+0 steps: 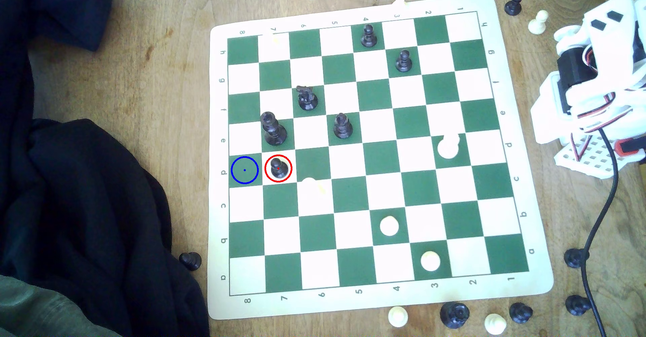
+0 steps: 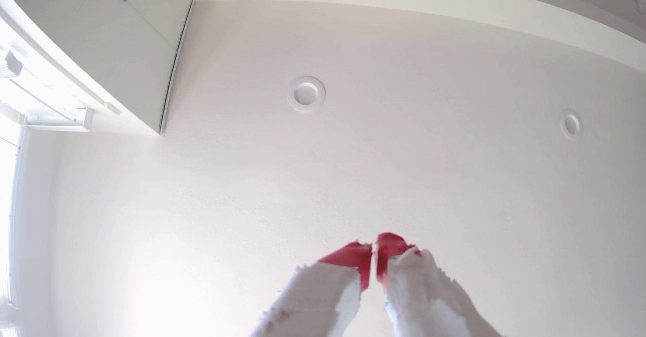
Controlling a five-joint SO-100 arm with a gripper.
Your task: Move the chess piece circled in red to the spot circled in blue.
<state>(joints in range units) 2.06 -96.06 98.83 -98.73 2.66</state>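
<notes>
The black pawn stands upright inside the red ring, on a white square near the exterior view's left edge of the board. The blue ring marks the green square just beside it, toward the exterior view's left, and that square is bare.

The arm is folded up at the exterior view's right, off the board and well apart from the pawn. In the wrist view the tool points up at the ceiling. Its two red tips are almost touching, with a thin gap, and it holds nothing.

Six black pieces stand on the board: the pawn and five others. Two round lights sit in the ceiling. A dark cloth lies on the wooden counter at the exterior view's left.
</notes>
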